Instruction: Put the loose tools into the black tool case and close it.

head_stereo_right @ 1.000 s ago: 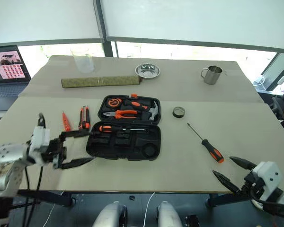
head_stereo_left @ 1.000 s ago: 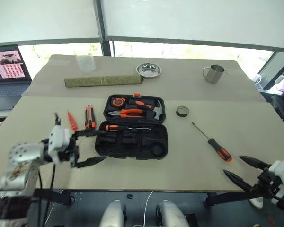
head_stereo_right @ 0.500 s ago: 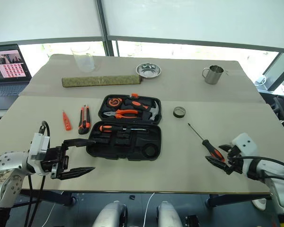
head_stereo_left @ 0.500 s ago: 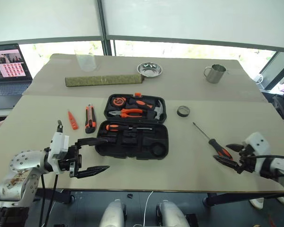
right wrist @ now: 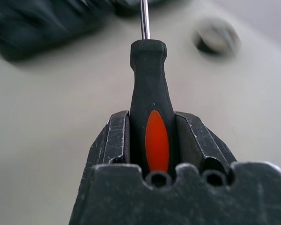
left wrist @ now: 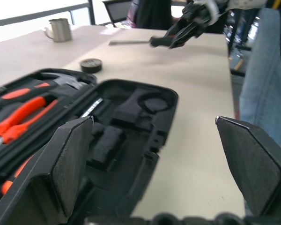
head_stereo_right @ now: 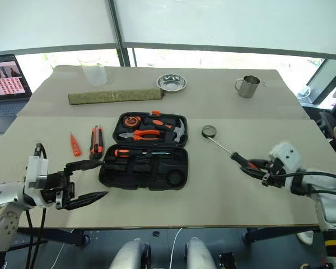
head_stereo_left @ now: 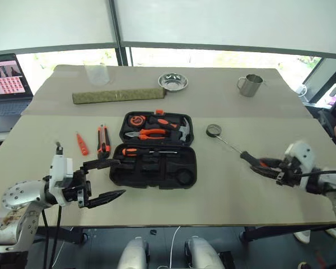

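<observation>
Black tool case (head_stereo_left: 153, 150) open on beige table (head_stereo_left: 229, 190), windows behind.

2 head eyes overlooking table (head_stereo_left: 224, 190), 2 wrist close-ups

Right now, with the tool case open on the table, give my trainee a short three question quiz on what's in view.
1. True or false: the right gripper is shut on the handle of a screwdriver.
2. Which lies to the left of the black tool case? A) metal mug B) utility knife C) metal bowl
3. Fill in: the left gripper near the case's front left corner holds ____.

Key
1. True; its fingers clamp the orange-black handle.
2. B; the utility knife lies beside the tester pen. The mug and bowl stand at the far side.
3. Nothing; it is open.
</observation>
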{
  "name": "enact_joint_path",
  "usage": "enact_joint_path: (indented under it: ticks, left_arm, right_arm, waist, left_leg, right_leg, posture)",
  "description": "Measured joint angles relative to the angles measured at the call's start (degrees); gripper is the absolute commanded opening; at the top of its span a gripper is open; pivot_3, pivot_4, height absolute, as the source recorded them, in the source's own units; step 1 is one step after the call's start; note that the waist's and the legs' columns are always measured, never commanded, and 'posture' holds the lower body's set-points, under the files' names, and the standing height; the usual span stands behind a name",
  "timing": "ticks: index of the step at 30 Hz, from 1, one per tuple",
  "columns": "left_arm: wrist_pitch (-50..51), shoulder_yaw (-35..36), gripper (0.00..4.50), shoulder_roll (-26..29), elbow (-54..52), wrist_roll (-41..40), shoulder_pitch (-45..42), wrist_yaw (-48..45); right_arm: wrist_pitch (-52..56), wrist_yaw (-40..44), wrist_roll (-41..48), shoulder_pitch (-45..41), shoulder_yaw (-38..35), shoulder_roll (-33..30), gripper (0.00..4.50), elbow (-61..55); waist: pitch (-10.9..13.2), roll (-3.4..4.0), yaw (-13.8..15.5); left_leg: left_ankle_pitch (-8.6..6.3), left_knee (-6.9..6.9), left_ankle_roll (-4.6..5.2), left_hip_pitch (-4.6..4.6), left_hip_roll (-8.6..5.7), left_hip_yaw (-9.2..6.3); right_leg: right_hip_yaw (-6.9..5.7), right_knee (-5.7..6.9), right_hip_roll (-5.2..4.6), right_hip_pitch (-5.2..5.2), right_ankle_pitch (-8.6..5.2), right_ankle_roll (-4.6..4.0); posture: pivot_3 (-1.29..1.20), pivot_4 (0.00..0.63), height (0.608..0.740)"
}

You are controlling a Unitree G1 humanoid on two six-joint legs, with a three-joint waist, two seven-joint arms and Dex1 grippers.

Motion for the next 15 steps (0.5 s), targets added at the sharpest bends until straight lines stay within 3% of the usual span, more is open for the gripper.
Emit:
enact_joint_path:
  ticks: [4,8,15]
  left_arm:
    - [0.3,2.4,4.50,-0.6,0.2,-0.1,2.4,2.2]
    - [1.3,4.0,4.50,-1.4,0.4,-0.3,4.0,4.3]
    - [1.3,5.1,4.50,-2.4,0.7,0.1,6.0,7.1]
  right_arm:
    - [5.2,1.1,-2.7,-13.4,12.8,4.9,1.04,-4.3]
    - [8.7,0.9,-9.9,-24.2,26.4,12.0,1.04,-1.6]
    - [10.0,-1.8,-19.6,-30.7,36.0,18.5,1.04,7.5]
  waist:
    - [0.1,-0.09,-0.8]
    - [0.1,-0.10,-0.1]
    - [0.1,-0.13,1.2]
  left_leg:
    - [0.00,-0.13,0.00,0.08,0.13,0.01]
    - [0.00,-0.15,0.00,-0.43,0.04,0.03]
    - [0.00,-0.14,-0.03,-0.71,-0.10,0.02]
  right_leg:
    - [-0.05,0.03,0.12,-0.08,-0.05,-0.13]
    - [-0.03,0.31,0.00,-0.77,0.03,-0.35]
    - [-0.15,0.27,-0.19,-0.96,0.09,-0.29]
  posture:
    - [0.00,0.150,0.740]
    - [0.00,0.150,0.740]
    - [0.00,0.150,0.740]
